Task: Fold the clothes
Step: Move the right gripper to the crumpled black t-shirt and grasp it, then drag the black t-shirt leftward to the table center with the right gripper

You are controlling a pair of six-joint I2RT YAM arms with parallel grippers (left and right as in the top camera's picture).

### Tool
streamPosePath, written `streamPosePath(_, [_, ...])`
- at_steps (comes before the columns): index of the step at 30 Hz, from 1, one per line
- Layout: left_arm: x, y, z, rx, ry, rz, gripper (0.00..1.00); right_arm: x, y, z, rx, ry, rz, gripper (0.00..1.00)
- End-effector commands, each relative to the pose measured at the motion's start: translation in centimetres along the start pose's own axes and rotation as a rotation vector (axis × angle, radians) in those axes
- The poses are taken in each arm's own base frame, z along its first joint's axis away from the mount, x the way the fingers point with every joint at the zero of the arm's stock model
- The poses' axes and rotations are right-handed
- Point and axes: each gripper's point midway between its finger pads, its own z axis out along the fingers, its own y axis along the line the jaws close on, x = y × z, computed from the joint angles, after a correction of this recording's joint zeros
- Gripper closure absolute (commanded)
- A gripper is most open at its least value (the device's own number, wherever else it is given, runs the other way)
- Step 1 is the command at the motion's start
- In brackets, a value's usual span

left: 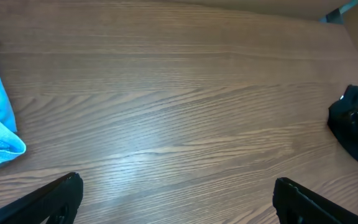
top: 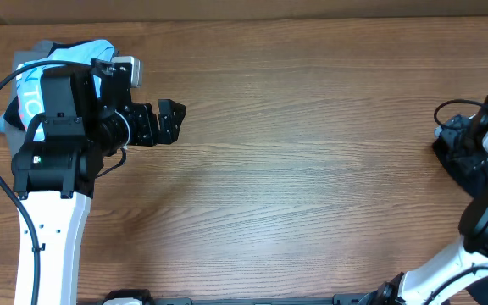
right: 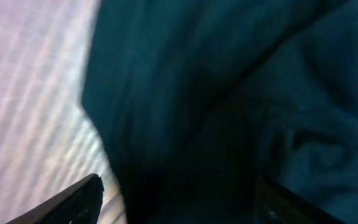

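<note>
A wood-grain table is lying under two robot arms, pale streaks of light glancing off its boards. Beyond its far edge only a tan band is showing.

The black T-shirt is sitting bunched at the table's right edge, under the right arm. The right gripper is pressing so close that dark, blurred cloth is filling its wrist view. Its fingers are standing well apart with fabric between them, but whether they are pinching it cannot be told.

At the far left, the left gripper is hanging over bare wood with its jaws spread wide and holding nothing.

Behind it, a light blue tee is lying on a grey garment. White lettering is showing on the blue — too little of it to read.
</note>
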Motion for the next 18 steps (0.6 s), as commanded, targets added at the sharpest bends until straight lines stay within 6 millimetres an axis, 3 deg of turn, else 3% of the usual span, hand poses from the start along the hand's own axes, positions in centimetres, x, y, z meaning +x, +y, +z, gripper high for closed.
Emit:
streamPosePath(1, [-0.7,-0.8,-0.3,0.026,-0.013,-0.009,0.00,-0.5,0.1,0.9,0.014,-0.004,0.006,0.21])
streamPosePath(3, [-0.7,-0.8,-0.3,0.025,-0.013,-0.009,0.00,-0.2,0.1,1.3,0.019,0.008,0.003,0.31])
streamPosePath(4, [-0.7,-0.8,-0.3,0.026,-0.013,-0.009,0.00,0.0,0.2,1.4,0.015,0.015,0.001,0.42])
streamPosePath(6, [-0.7,-0.8,-0.3,0.026,-0.012,-0.013,0.00,0.5,1.0,1.3,-0.022,0.039,-0.004,0.74])
streamPosePath(7, [-0.7,-0.8,-0.3,0.025,-0.012,-0.016,0.00,0.8,1.7,1.2,-0.053,0.052,-0.009,0.80])
streamPosePath(12, [-0.5,-0.7,-0.2,0.024,-0.004,-0.020,0.00,2.9,6.7,-0.8,-0.240,0.109,-0.102,0.94])
streamPosePath(18, [0.2,-0.5,-0.4,0.012,0.022,-0.034,0.00,8.2,14.8,-6.4,-0.410,0.102,-0.391,0.96])
